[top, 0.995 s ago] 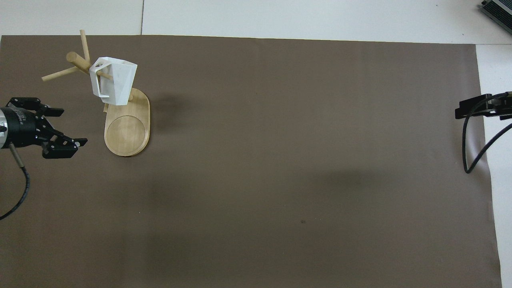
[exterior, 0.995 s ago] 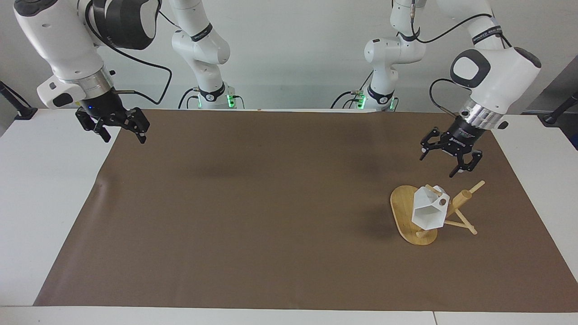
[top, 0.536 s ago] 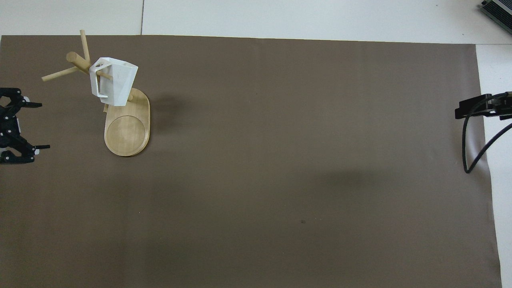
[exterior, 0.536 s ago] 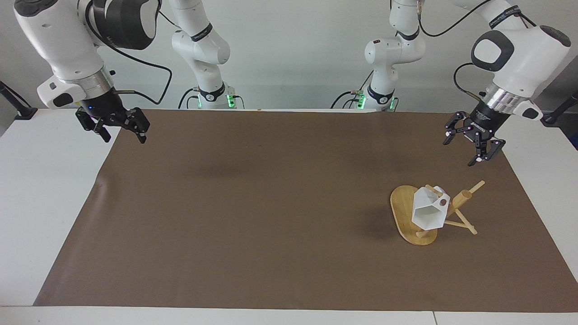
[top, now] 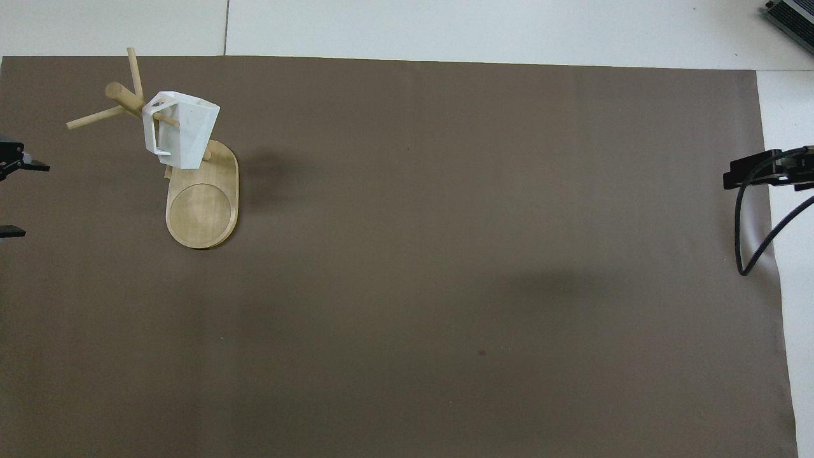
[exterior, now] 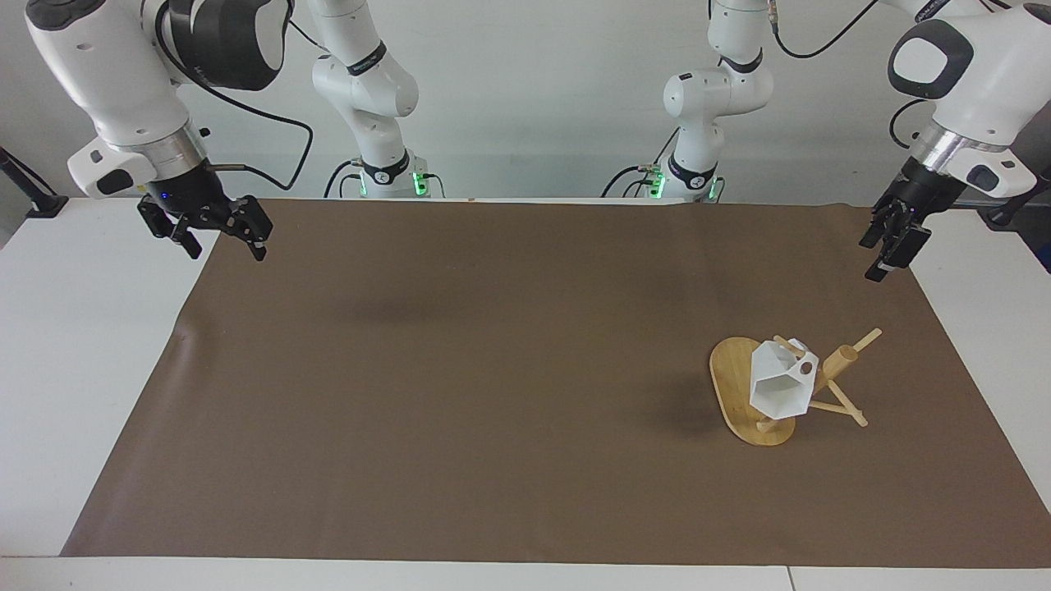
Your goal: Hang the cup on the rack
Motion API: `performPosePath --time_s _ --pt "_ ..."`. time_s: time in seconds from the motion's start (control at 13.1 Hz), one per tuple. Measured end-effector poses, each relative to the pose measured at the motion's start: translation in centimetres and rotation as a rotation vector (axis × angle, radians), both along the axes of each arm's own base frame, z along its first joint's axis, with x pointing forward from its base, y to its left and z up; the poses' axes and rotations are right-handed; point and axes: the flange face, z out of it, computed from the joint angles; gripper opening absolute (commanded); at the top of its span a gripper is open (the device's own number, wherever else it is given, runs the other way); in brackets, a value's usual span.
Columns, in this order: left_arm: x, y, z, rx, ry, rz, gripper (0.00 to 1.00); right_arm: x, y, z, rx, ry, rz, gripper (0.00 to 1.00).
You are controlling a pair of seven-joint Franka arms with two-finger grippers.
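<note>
The cup [exterior: 780,386] hangs on the rack [exterior: 751,398], a peg passing through its blocky handle; its open hexagonal mouth faces the facing camera and tilts downward; it touches nothing but the peg and perhaps the post. In the overhead view the cup [top: 180,129] sits at about eleven o'clock of the brown mat [top: 445,254], toward the left arm's end of the desk [exterior: 82,369]; the rack's oval base [top: 202,203] lies at six o'clock of the cup.

The left hand [exterior: 891,246] is raised over the mat's edge, at about one o'clock of the rack in the facing view, well apart from it, empty; its fingertips stand apart in the overhead view. The right hand [exterior: 215,232] waits over the mat's corner at its own end, fingers spread, empty.

Judged: the task looks complete, the cup bearing on the peg unaided.

Handling, as judgement: the cup appears rigid, thin-walled and light; its smooth flat facets give parallel faces but could slip under a light pinch; likely brittle if dropped. Best hold: across the rim wall, one finger inside, or across two opposed facets; the handle must stay free for the peg. The rack's pegs are thin; side load could tip the stand.
</note>
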Motion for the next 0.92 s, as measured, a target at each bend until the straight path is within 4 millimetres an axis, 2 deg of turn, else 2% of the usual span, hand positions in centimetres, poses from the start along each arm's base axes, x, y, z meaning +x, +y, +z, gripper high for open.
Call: performPosePath --time_s 0.23,0.54,0.77,0.92 --pt "-0.3 0.5 1.6 0.114 -0.006 -0.285 1.0 0.0 0.0 0.0 0.0 0.0 0.0 1.0" --pt "-0.6 0.3 2.0 0.199 0.021 -0.582 1.0 0.0 0.0 0.0 0.0 0.0 0.0 1.0" --pt "-1.1 -1.0 2.9 0.197 0.05 -0.702 1.0 0.0 0.0 0.0 0.0 0.0 0.0 1.0" --pt "-1.2 -2.8 3.8 0.199 0.054 -0.777 1.0 0.0 0.0 0.0 0.0 0.0 0.0 1.0"
